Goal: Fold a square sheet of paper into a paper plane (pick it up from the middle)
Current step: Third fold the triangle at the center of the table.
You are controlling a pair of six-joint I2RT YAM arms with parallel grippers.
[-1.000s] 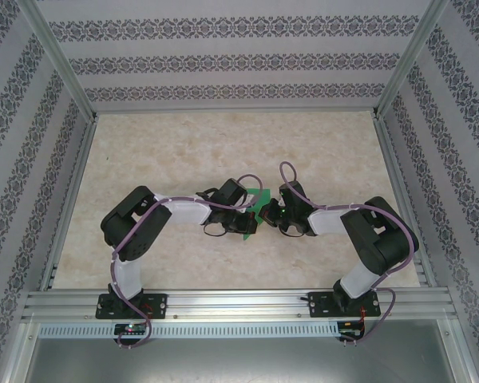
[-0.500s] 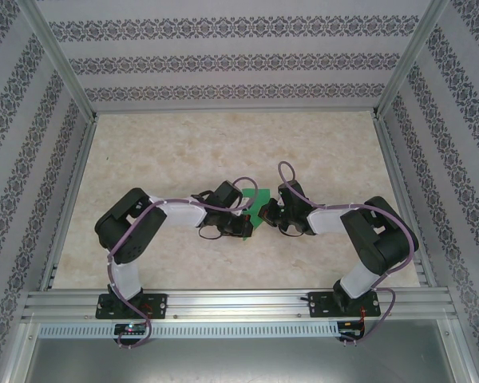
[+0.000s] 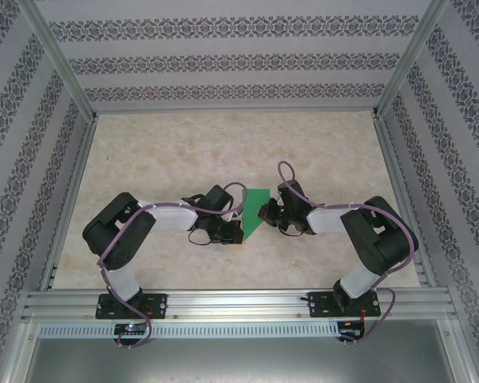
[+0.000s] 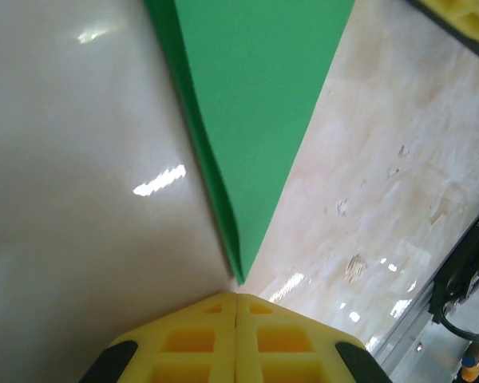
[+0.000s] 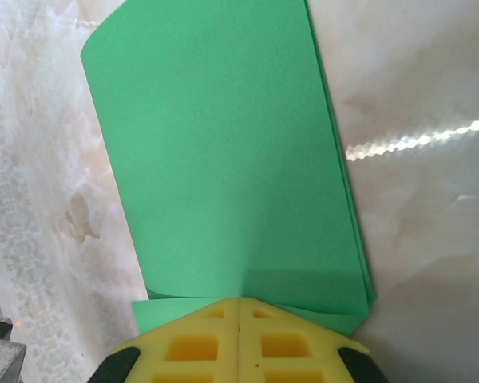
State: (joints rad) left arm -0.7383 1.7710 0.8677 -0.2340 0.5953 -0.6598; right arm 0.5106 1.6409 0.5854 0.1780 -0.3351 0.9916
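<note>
So the folded green paper sheet is between both arms, middle of the tabletop. Right jaws pinch its edge, I'd guess to anchor it. Left jaws are pressed together at its pointed tip, probably for creasing.

No readable text or numbers; the wallpaper bands seem purely ornamental.

The folded sheet of thin paper is plain bright green, with no pattern. The glossy stone-look worktop is cream-beige with pale marbled veining. The blocky plastic left fingers and right fingers are yellow with black corners. The left arm and right arm have black joints, white links and purple cables. The papered walls carry grey floral bands on white.
</note>
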